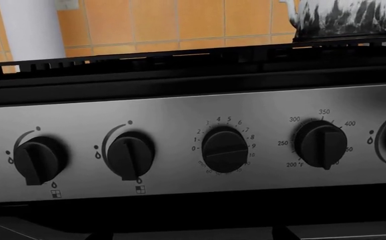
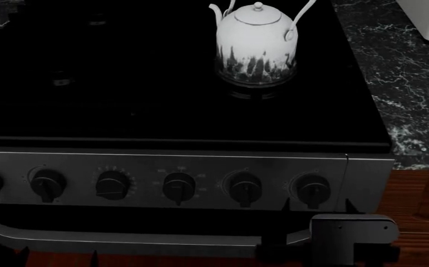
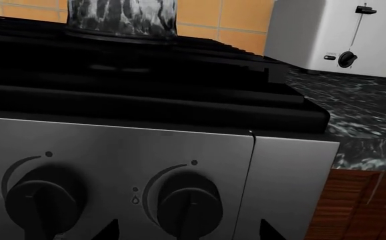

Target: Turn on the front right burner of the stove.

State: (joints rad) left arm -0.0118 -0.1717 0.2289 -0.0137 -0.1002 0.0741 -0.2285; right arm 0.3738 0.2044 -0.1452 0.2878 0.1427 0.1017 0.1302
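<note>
my right hand (image 2: 314, 207) hovers just in front of the stove (image 2: 199, 167) panel, fingers looking spread; no contact yet, so this is the approach step. left hand out of head view, its state i cannot tell. next move, i judge: close on the rightmost knob (image 2: 312, 190) and twist, though which knob maps to which burner is unreadable. front right burner (image 2: 255, 83) sits under the kettle (image 2: 256, 41), mostly hidden, dark cooktop swallowing the rest. toaster (image 3: 333, 35) on the counter (image 2: 407, 111), cut off.

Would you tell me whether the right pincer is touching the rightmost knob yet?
Apart: the right wrist view shows the right pincer tips short of the rightmost knob.
</note>
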